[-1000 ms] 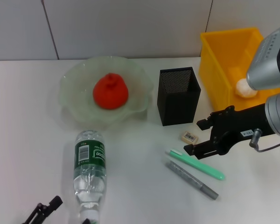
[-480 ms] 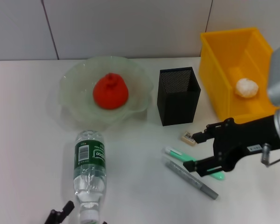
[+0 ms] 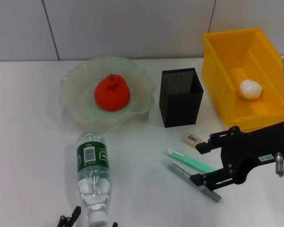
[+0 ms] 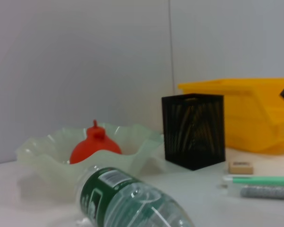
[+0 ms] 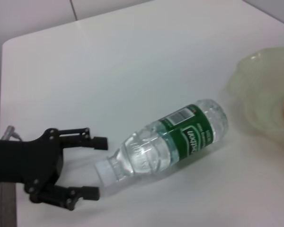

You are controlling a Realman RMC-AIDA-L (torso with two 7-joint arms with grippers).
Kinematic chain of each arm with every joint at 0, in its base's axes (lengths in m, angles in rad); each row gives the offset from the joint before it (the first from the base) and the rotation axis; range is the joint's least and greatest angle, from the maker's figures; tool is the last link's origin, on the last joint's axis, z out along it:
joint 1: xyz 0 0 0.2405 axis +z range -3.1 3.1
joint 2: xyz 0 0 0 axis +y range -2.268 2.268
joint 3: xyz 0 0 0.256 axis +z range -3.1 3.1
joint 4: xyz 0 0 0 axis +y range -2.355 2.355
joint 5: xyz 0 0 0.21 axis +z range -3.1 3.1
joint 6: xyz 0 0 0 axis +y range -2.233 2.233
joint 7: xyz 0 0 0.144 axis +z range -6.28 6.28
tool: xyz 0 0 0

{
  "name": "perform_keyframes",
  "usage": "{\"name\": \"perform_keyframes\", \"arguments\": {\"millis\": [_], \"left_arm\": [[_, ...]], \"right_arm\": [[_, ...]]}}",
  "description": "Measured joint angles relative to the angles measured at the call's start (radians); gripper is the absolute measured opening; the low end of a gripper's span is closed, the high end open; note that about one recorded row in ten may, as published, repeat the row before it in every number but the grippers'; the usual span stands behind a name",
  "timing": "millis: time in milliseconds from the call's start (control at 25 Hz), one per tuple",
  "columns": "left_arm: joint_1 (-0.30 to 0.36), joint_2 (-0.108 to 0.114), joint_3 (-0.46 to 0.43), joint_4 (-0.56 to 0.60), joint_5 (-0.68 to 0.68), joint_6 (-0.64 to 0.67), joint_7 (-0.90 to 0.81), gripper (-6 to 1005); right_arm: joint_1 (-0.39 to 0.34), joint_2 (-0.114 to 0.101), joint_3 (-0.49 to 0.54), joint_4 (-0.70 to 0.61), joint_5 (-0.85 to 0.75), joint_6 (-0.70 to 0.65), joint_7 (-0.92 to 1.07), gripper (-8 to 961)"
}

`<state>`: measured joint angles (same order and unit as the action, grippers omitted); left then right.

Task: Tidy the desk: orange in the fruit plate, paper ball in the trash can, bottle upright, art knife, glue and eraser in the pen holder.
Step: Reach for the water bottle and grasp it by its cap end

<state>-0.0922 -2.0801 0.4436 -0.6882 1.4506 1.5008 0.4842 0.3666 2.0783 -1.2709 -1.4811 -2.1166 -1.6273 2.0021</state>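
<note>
Ribbed clear bottle (image 3: 92, 175) lying flat, ruffled glass fruit plate (image 3: 75, 106)

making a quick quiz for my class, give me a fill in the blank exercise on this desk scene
1. The orange sits in the ____.
2. The paper ball lies inside the yellow ____.
3. The water bottle lies on its ____, cap toward the open left gripper.
4. The eraser lies on the table just in front of the black mesh ____, beyond the open right gripper.

Missing words: fruit plate; trash can; side; pen holder
</note>
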Motion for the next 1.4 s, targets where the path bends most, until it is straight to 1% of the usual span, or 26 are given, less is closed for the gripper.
{"name": "perform_keyframes", "arguments": {"millis": [40, 120, 240, 480, 840, 1040, 1400], "left_arm": [[0.015, 0.000, -0.036, -0.007, 0.023, -0.020, 0.019, 863], [0.033, 0.000, -0.075, -0.010, 0.042, -0.043, 0.026, 863], [0.044, 0.000, -0.098, -0.013, 0.042, -0.052, 0.027, 862], [0.046, 0.000, -0.123, -0.021, 0.042, -0.066, 0.028, 861], [0.032, 0.000, -0.149, -0.036, 0.051, -0.076, 0.050, 860], [0.031, 0.000, -0.152, -0.035, 0.048, -0.076, 0.064, 859], [0.051, 0.000, -0.169, -0.014, 0.046, -0.079, 0.069, 857]], "right_arm": [[0.002, 0.000, 0.000, 0.000, -0.002, -0.005, -0.003, 724], [0.007, -0.001, 0.000, 0.002, -0.009, -0.009, -0.007, 724], [0.015, -0.001, -0.002, 0.007, -0.018, -0.010, -0.008, 722], [0.019, 0.000, -0.005, 0.008, -0.022, -0.009, -0.008, 720], [0.019, 0.000, 0.000, 0.010, -0.024, -0.011, -0.009, 716], [0.013, 0.001, 0.000, 0.009, -0.019, -0.013, -0.019, 713], [0.016, 0.002, -0.005, 0.009, -0.017, -0.014, -0.019, 709]]}}
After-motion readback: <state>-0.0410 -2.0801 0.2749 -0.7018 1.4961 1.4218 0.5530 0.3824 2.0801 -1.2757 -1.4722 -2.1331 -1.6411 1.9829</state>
